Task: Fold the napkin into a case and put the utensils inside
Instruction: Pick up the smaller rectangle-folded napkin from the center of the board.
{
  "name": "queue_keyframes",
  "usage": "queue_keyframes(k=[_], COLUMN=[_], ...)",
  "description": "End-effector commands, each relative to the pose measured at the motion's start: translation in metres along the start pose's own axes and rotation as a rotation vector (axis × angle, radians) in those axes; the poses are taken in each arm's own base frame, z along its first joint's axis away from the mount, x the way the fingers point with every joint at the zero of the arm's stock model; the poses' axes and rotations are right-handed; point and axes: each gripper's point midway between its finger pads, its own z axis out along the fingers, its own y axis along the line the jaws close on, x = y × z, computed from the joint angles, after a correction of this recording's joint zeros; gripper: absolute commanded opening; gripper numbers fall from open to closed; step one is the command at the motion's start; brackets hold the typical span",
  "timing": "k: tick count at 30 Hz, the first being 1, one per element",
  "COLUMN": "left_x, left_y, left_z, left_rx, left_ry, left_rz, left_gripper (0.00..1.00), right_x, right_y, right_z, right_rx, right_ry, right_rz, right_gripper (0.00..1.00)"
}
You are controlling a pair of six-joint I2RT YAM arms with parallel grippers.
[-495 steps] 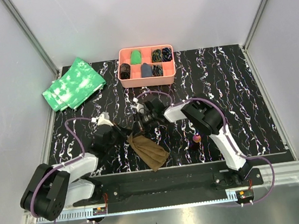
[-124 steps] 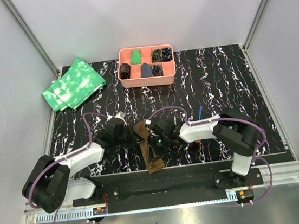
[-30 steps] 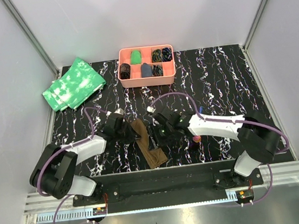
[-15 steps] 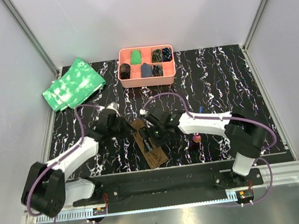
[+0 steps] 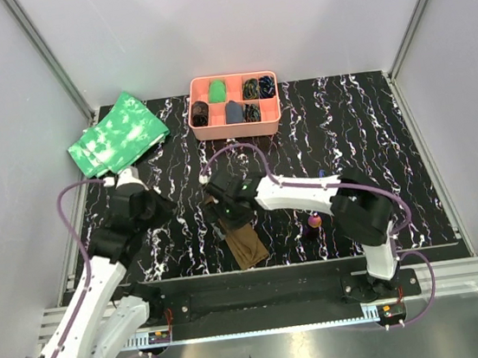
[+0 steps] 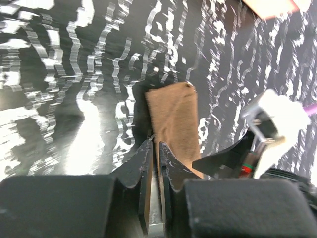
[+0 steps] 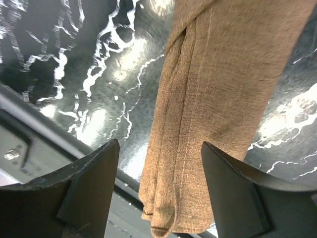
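Note:
The napkin (image 5: 247,246) lies as a narrow brown layered strip near the table's front edge. My right gripper (image 5: 226,219) hovers open over the strip's far end. In the right wrist view its fingers (image 7: 89,188) stand wide on either side of the napkin (image 7: 213,99) without gripping it. My left gripper (image 5: 160,213) is off to the left, apart from the cloth. Its jaws (image 6: 154,148) are almost together with nothing between them, and they point at the napkin (image 6: 173,119). A utensil with a pink-red end (image 5: 315,220) and a blue one (image 5: 321,174) lie to the right.
A pink compartment tray (image 5: 274,96) holding small items stands at the back centre. Green mottled cloths (image 5: 117,133) lie at the back left. The table's metal front rail (image 7: 29,144) runs just beyond the napkin's near end.
My left arm has drawn back to the left, away from the napkin. My right gripper has shifted slightly toward the front along the strip with its jaws wider apart. The napkin stays flat.

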Motion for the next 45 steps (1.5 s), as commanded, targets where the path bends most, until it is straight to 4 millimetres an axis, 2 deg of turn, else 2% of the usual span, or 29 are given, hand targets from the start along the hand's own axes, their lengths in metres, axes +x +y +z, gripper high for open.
queue_keyframes(k=[1,4,9,15,17,18,20,21,23,25,26,30,31,32,36,37,38,39,40,41,42,43,44,45], left_x=[-0.021,-0.02,-0.012,-0.005,-0.004,-0.004,-0.002,-0.003,-0.002,-0.001,-0.001,0.0,-0.001,-0.001,-0.003,-0.005,-0.006,-0.007,-0.008,-0.009,-0.01,-0.011,-0.01,-0.01], left_y=[0.017,0.018,0.016,0.015,0.015,0.014,0.014,0.014,0.015,0.015,0.015,0.017,0.017,0.017,0.016,0.014,0.013,0.012,0.012,0.011,0.011,0.012,0.012,0.013], left_z=[-0.031,-0.038,-0.04,-0.039,-0.039,-0.04,-0.04,-0.041,-0.042,-0.044,-0.044,-0.048,-0.048,-0.049,-0.053,-0.055,-0.056,-0.058,-0.058,-0.059,-0.059,-0.059,-0.059,-0.058], left_rx=[-0.101,-0.093,-0.067,-0.045,-0.039,-0.033,-0.03,-0.023,-0.025,-0.022,-0.02,-0.02,-0.024,-0.024,-0.018,-0.016,-0.012,-0.01,-0.013,-0.013,-0.014,-0.019,-0.025,-0.028], left_ry=[-0.091,-0.092,-0.067,-0.047,-0.045,-0.047,-0.044,-0.048,-0.05,-0.052,-0.05,-0.054,-0.057,-0.059,-0.06,-0.065,-0.067,-0.071,-0.073,-0.076,-0.077,-0.077,-0.072,-0.075], left_rz=[0.022,0.026,0.026,0.026,0.026,0.022,0.019,0.016,0.014,0.011,0.013,0.02,0.022,0.021,0.023,0.024,0.024,0.025,0.026,0.029,0.031,0.033,0.031,0.03], left_gripper=[0.14,0.15,0.15,0.15,0.15,0.15,0.15,0.15,0.15,0.15,0.15,0.16,0.16,0.16,0.16,0.16,0.16,0.16,0.16,0.16,0.16,0.16,0.16,0.15], right_x=[0.006,0.009,0.017,0.024,0.023,0.031,0.031,0.04,0.04,0.042,0.042,0.028,0.021,0.016,-0.001,-0.004,-0.019,-0.011,-0.016,-0.036,-0.026,-0.042,-0.046,-0.034], right_y=[-0.009,-0.009,-0.004,0.001,0.001,-0.001,-0.005,-0.011,-0.014,-0.018,-0.018,-0.015,-0.01,-0.004,0.029,0.034,0.044,0.056,0.064,0.078,0.085,0.101,0.102,0.107], right_z=[0.004,0.01,0.02,0.025,0.028,0.032,0.036,0.041,0.043,0.046,0.045,0.033,0.029,0.023,0.007,0.003,-0.007,-0.008,-0.013,-0.028,-0.03,-0.045,-0.05,-0.049], right_rx=[0.131,0.162,0.213,0.271,0.3,0.33,0.377,0.416,0.466,0.499,0.505,0.513,0.495,0.475,0.305,0.262,0.188,0.085,0.02,-0.078,-0.165,-0.262,-0.308,-0.381], right_ry=[0.02,0.031,0.056,0.075,0.073,0.096,0.091,0.12,0.103,0.097,0.093,0.038,0.024,0.009,-0.008,-0.01,-0.059,-0.017,-0.034,-0.099,-0.058,-0.124,-0.137,-0.094], right_rz=[-0.011,-0.01,-0.018,-0.011,-0.004,-0.016,-0.019,-0.027,-0.032,-0.033,-0.034,-0.022,-0.024,-0.024,-0.019,-0.01,0.011,0.014,0.026,0.043,0.049,0.044,0.055,0.074], right_gripper=[0.74,0.71,0.65,0.64,0.64,0.64,0.64,0.63,0.56,0.52,0.46,0.29,0.25,0.17,0.05,0.04,0.03,0.01,0.01,0.01,0.0,0.0,0.0,0.0])
